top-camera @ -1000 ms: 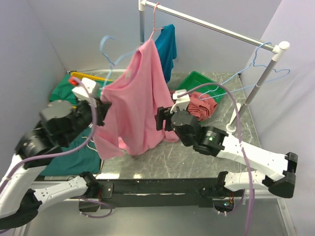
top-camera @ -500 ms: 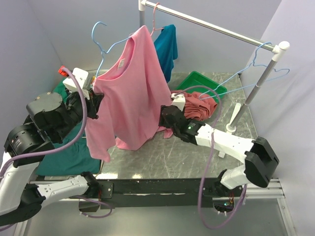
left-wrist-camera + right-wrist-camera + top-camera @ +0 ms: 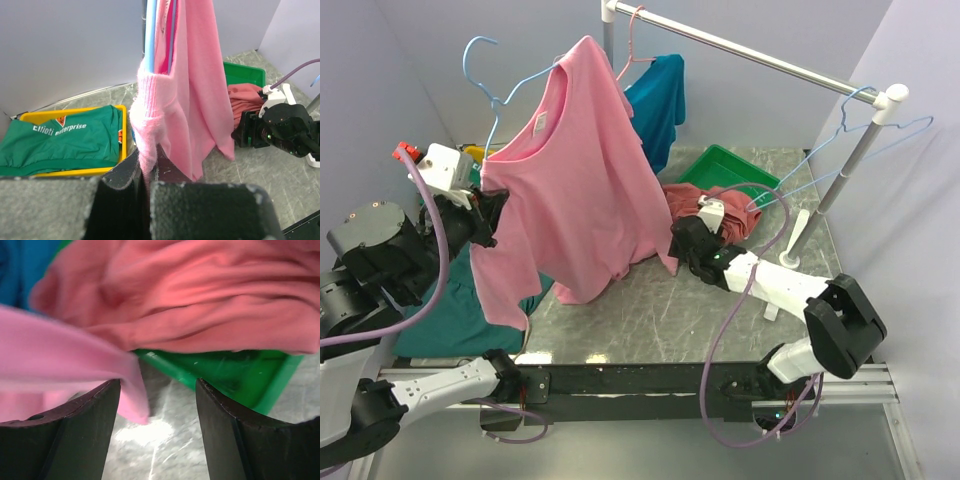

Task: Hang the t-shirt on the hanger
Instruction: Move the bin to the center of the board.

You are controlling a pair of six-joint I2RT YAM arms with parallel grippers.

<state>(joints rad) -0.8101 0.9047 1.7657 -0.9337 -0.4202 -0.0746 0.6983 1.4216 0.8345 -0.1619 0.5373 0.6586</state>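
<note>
Your left fingers are raised well to the left of the green tray and are clamped tight on a bunched fold at the shoulder edge of the pink t-shirt. In the left wrist view the dark pads meet on that fold with no gap showing, and the blue wire of the hanger runs straight up inside the cloth above them.

The t-shirt hangs in the air to the left of the green tray. The light-blue hanger comes out of its neck opening, and its hook stands free above the collar. The far shoulder peaks up beside the rail, and the lower hem drops toward the desk just in front of the tray.

Your right fingers sit low over the desk at the near left corner of the green tray and stand apart. In the right wrist view the two pads have bare desk between them. A corner of the pink hem dangles just inside the left pad, and nothing is pinched.

The dusty red garment lies heaped in the green tray, spilling over its near rim. A teal-blue shirt hangs from the rail behind and left of the tray. Spare blue hangers hang off the rail to the tray's right. Far left of the tray, a folded green garment lies in a yellow tray.
</note>
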